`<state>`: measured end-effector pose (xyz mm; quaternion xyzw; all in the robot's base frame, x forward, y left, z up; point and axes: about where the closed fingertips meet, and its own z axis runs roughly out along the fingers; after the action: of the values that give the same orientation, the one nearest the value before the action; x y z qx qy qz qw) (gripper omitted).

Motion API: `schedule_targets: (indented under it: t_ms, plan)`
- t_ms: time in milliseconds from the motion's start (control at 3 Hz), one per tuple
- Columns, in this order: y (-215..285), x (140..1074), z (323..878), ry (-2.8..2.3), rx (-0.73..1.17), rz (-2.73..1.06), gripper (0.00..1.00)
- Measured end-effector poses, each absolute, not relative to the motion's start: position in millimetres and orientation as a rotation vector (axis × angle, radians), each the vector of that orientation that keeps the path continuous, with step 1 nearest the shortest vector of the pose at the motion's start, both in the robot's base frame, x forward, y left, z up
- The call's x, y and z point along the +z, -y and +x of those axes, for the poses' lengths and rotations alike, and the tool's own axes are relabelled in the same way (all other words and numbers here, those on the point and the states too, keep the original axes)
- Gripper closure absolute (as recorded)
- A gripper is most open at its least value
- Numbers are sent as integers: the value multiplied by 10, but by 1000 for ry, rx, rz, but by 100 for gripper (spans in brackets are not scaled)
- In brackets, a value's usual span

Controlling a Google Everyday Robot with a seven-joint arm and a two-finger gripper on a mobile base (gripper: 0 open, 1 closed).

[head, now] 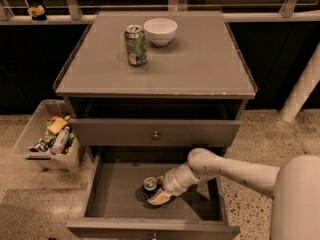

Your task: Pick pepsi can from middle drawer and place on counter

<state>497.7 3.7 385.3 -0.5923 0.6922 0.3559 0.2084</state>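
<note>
Evidently we are at the grasping step. The claw (159, 193) is down inside the open middle drawer (115, 196), pressed right up against the pepsi can (149, 185), which stands upright on the drawer floor near the centre, its silver top facing up. The claw has clamped onto the can. The arm reaches in from the right, low over the drawer's side wall.

We judge that the next move is a straight lift clear of the drawer, outward past the shut drawer front (200, 132) above it, and up onto the table (210, 64).

On the table, towards the back, a green can (135, 45) and a white bowl (160, 31) stand close together. The wide bare front and right part looks to us the safer place to set down.

As for containers, we see nothing in the middle drawer but the pepsi can. Nothing shows inside the bowl. A clear plastic bin (31, 134) on the floor to the left holds a jumble of packets and what looks like a bottle.
</note>
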Motion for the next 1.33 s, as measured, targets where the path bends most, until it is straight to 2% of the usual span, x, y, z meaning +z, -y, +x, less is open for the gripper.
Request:
schedule_targets:
  t_ms: [667,1000,1333]
  plan:
    - [516,4700,4809,-2024,625,-1584,100]
    - [1002,5327,4810,-2049,402,-1511,100]
    - [1067,5592,4877,-2028,331,-1520,100]
